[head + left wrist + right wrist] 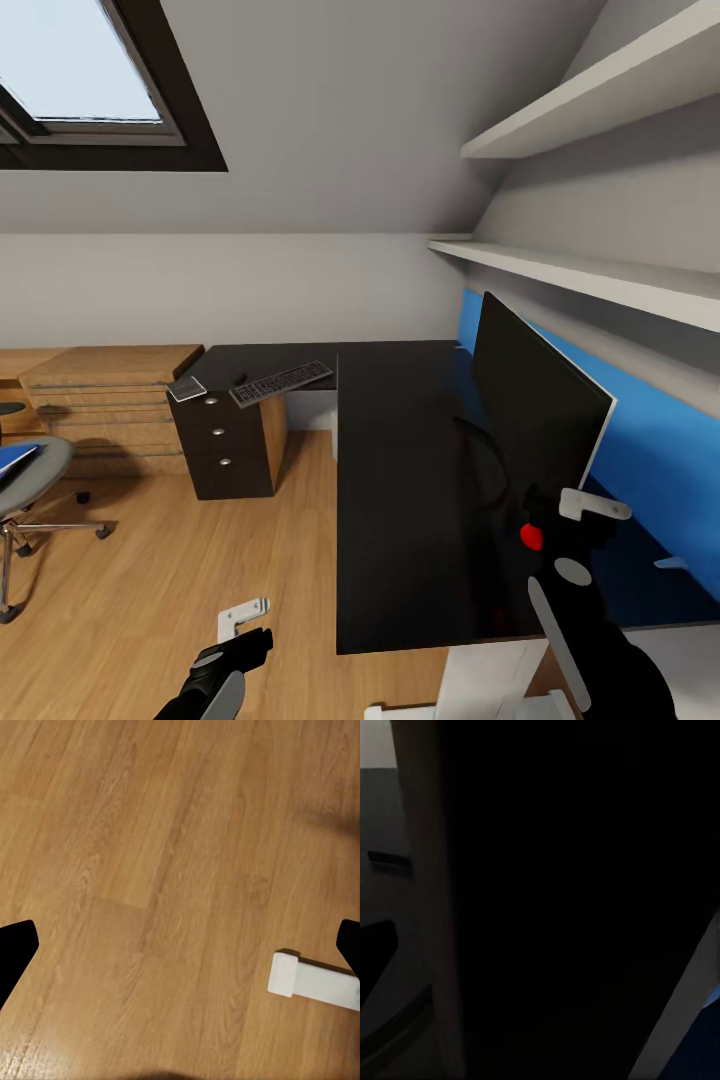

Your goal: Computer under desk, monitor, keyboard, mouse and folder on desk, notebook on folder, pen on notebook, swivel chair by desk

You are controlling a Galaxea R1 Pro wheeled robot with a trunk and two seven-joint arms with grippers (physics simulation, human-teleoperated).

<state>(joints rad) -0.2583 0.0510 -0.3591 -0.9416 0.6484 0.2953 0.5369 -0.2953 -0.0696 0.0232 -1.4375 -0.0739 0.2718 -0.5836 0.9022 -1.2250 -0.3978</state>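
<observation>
**Mia:** Where is the desk (400, 480)?

**Ben:** In the bedroom, under the slanted roof. It is long and black, with a blue back panel (660, 450) behind it.

**Mia:** What is on the desk?

**Ben:** The monitor (535, 410) stands on it, close to the blue panel. It is turned a bit sideways. There is a red dot (532, 537) at its low corner.

**Mia:** And the keyboard (282, 383)?

**Ben:** On the far end of the desk, well apart from the monitor. The mouse (239, 379) is just beside it. The notebook (187, 388) lies past the mouse, at the desk's corner. A black cabinet (225, 445) sits under that end.

**Mia:** Where is the chair (25, 490)?

**Ben:** On the floor (170, 570), well apart from the desk. The folder (15, 460) is on its seat.

**Mia:** What about the right claw (590, 512)?

**Ben:** It is up at the monitor's low corner, near the red dot. The right wrist view is almost all dark, so I cannot tell if it is wide or narrow, or holding anything.

**Mia:** And the left claw (243, 618)?

**Ben:** It hangs low over the floor, beside the desk. In the left wrist view its fingers (15, 949) are far apart, so it is wide and holds nothing. A white desk foot (311, 984) shows on the floor there.
</observation>
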